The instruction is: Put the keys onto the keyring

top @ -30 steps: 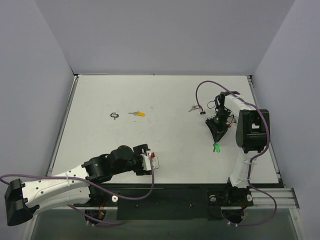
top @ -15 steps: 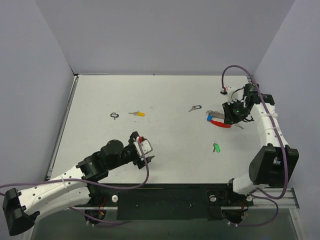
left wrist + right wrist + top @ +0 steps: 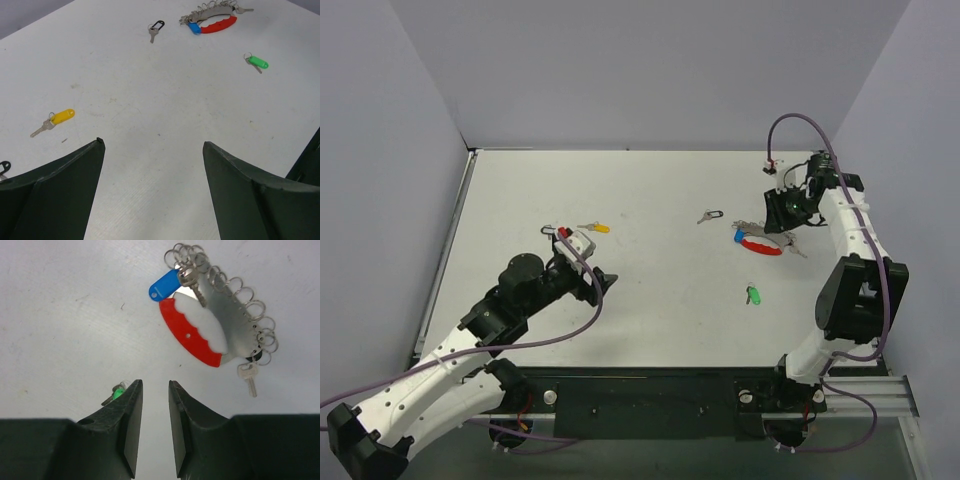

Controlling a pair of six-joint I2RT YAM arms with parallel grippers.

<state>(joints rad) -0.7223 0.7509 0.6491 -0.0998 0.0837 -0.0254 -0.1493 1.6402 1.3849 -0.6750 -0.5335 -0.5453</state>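
Observation:
The keyring (image 3: 760, 243) lies at the right of the table: a silver coil of rings (image 3: 239, 301) with a curved red piece (image 3: 192, 335), a blue-headed key (image 3: 165, 285) and a bare silver key (image 3: 248, 378) on it. Loose keys lie apart: green (image 3: 754, 295), yellow (image 3: 596, 228), black-headed (image 3: 710, 215). My right gripper (image 3: 780, 216) hovers over the back of the keyring, jaws a narrow gap apart and empty (image 3: 155, 383). My left gripper (image 3: 601, 280) is wide open and empty (image 3: 152, 145), near the yellow key (image 3: 60, 118).
A black-headed key lies left of the yellow key and shows at the left wrist view's edge (image 3: 4, 165). Grey walls close the table on three sides. The right arm's purple cable (image 3: 800, 125) arcs above the keyring area.
My right arm swung from over the green key to the far right, leaving the keyring uncovered on the table. My left arm moved from the front edge up and left, toward the yellow key.

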